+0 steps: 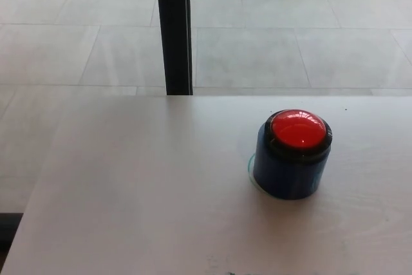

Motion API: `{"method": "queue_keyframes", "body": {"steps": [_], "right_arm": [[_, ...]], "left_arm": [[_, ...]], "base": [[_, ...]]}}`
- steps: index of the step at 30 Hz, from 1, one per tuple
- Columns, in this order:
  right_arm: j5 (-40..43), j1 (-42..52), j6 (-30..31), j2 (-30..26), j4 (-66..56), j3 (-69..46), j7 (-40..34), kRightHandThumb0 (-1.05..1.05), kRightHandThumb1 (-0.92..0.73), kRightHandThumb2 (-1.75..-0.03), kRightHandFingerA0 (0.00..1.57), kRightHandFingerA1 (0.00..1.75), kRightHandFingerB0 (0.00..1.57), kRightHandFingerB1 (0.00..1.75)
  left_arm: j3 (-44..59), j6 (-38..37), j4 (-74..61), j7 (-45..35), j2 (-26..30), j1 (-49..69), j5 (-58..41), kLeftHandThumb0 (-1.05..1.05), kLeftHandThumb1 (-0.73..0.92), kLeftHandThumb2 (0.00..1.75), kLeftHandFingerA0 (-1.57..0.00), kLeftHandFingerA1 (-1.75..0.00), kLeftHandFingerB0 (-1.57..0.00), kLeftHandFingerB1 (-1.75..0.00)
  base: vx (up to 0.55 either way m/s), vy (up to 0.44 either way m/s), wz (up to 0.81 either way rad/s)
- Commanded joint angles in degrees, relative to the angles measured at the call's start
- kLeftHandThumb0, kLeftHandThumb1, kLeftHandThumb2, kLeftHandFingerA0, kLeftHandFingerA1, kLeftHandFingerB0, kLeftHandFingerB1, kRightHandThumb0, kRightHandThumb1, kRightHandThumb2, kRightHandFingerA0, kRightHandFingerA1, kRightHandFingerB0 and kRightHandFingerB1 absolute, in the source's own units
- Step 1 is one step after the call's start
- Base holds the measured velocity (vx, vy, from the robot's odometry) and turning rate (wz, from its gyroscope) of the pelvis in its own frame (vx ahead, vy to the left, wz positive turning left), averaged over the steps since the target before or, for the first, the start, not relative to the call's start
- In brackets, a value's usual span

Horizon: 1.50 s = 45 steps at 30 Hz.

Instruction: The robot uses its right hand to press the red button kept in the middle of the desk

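A glossy red dome button [297, 129] sits on top of a dark blue cylindrical base [288, 173], ringed in black. It stands upright on the pale desk [141, 198], right of the middle of the head view. Nothing touches it. Neither of my hands nor any part of my arms shows in this view.
The desk's far edge runs across the picture at about mid-height, and its left edge slants down to the lower left. A black vertical post [174, 30] rises behind the far edge. Grey tiled floor [290, 37] lies beyond.
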Motion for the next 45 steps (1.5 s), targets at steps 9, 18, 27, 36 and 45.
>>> {"method": "queue_keyframes", "body": {"steps": [9,18,27,36,45], "right_arm": [[18.49,-16.7,7.38,-7.43,-8.2,-24.99,-16.74,-0.26,-0.37,-1.34,1.1,1.38,0.83,0.83],[14.79,-33.23,10.2,-14.62,-12.52,-19.7,-16.6,-0.57,-0.19,-1.37,1.29,1.49,1.19,1.2],[8.87,-52.81,11.93,-15.55,-17.48,-4.17,-18.2,-0.3,-0.52,-1.09,1.19,1.3,0.83,1.03],[10.91,-64.29,9.15,-13.39,-11.86,8.09,-7.0,-0.08,-0.59,-1.04,0.83,1.7,0.75,1.27],[9.46,-68.77,12.23,-4.41,-11.33,22.28,-2.92,-0.12,-0.56,-1.1,0.81,1.7,0.73,1.34]], "left_arm": [[11.0,-1.63,6.99,5.33,4.47,-4.85,-6.93,-0.11,0.79,1.35,-0.99,-1.13,-0.53,-0.84],[15.14,-8.7,7.51,4.42,3.58,-4.93,-8.61,-0.19,0.92,1.5,-1.44,-1.45,-1.16,-1.3],[14.26,-7.32,9.14,2.86,4.24,-5.37,-8.18,-0.06,0.92,1.55,-1.49,-1.5,-1.31,-1.4],[14.13,-5.29,10.12,2.39,4.53,-6.04,-9.1,-0.02,0.92,1.56,-1.55,-1.52,-1.33,-1.39],[10.5,-1.54,9.62,7.64,4.32,-6.33,-7.71,-0.36,0.63,1.05,-0.51,-1.32,-0.15,-0.89]], "base": [[0.0,0.0,0.0],[0.0,0.0,0.0],[0.0,0.0,0.0],[0.0,0.0,0.0],[0.0,0.0,0.0]]}}
